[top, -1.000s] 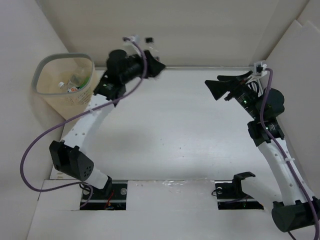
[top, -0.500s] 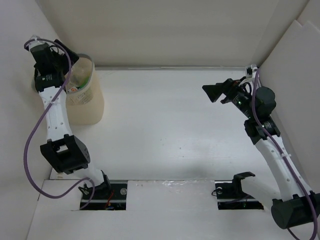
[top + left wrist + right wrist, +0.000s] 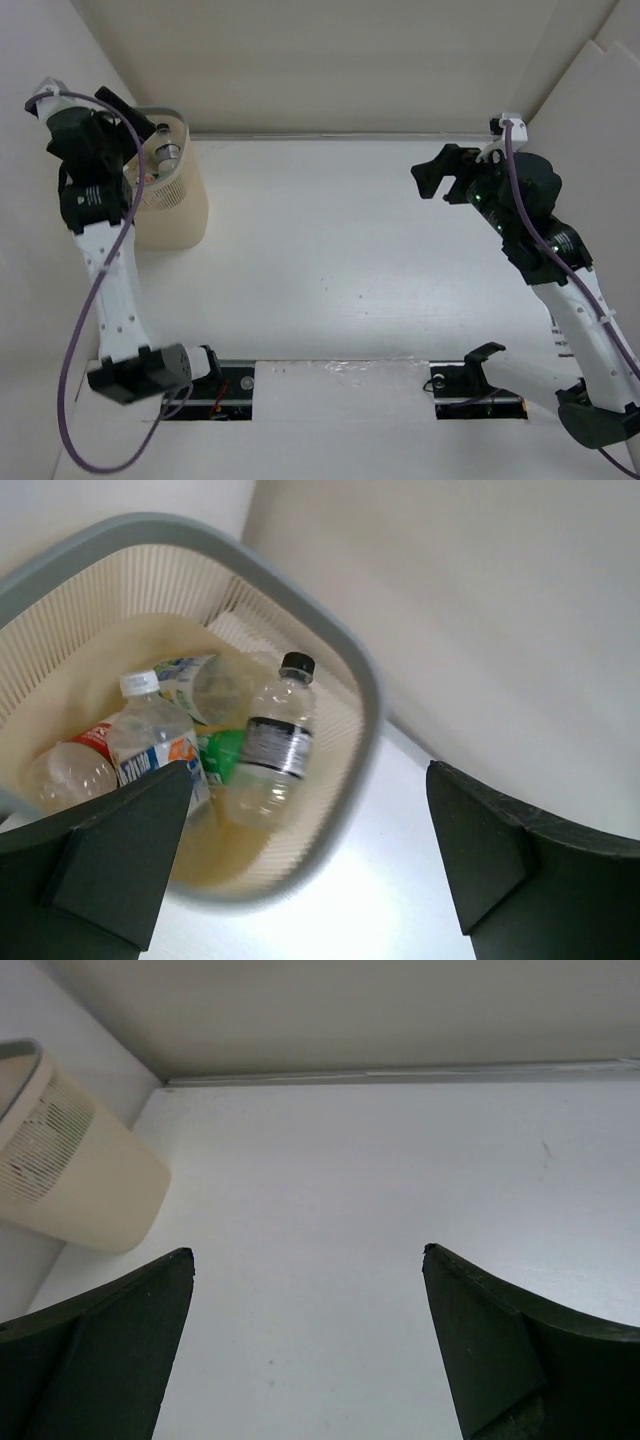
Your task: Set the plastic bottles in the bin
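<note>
The beige bin [image 3: 172, 205] with a grey rim [image 3: 345, 655] stands at the table's far left and leans toward the left wall. Several plastic bottles lie inside. One is clear with a black cap and dark label [image 3: 272, 745], one is green [image 3: 222, 755], one has a white cap and blue label [image 3: 150, 742], and one has a red label [image 3: 75, 770]. My left gripper [image 3: 308, 770] hangs open over the bin, holding nothing. It sits high at the far left [image 3: 128, 115]. At the far right my right gripper [image 3: 442, 170] is open and empty [image 3: 306, 1250].
Cream walls close in the table on the left, back and right. The bin [image 3: 70, 1185] sits in the back-left corner against the wall. White tabletop [image 3: 340, 250] spreads between the two arms. Both arm bases stand at the near edge.
My left arm swung from the back middle of the table to above the bin, and its gripper opened. The bin has not moved. The right arm stayed at about the same height.
</note>
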Motion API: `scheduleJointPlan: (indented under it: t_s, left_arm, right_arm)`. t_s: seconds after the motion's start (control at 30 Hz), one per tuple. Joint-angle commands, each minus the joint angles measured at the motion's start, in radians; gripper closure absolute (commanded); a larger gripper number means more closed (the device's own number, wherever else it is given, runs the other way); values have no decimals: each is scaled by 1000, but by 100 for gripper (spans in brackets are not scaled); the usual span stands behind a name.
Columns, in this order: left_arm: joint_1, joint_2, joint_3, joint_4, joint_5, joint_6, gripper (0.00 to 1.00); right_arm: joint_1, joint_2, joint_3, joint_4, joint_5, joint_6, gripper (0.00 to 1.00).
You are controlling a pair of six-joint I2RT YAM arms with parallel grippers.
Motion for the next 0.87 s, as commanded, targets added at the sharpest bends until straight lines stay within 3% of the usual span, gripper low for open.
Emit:
scheduleJointPlan:
  t_s: [0.0, 0.1, 0.27, 0.47, 0.83]
  left_arm:
    - [-6, -253, -96, 32, 77, 15, 0]
    - [-6, -389, -255, 42, 206, 5, 0]
    - [-26, -677, -453, -53, 160, 48, 0]
    - [-109, -927, -550, -128, 158, 66, 0]
    - [-156, -986, -578, -197, 200, 75, 0]
  right_arm:
    - [50, -39, 100, -221, 225, -51, 0]
    - [72, -94, 119, -308, 261, -60, 0]
    - [107, -200, 142, -408, 262, -101, 0]
    - [116, -274, 183, -471, 295, -123, 0]
    - [116, -363, 225, -536, 328, -123, 0]
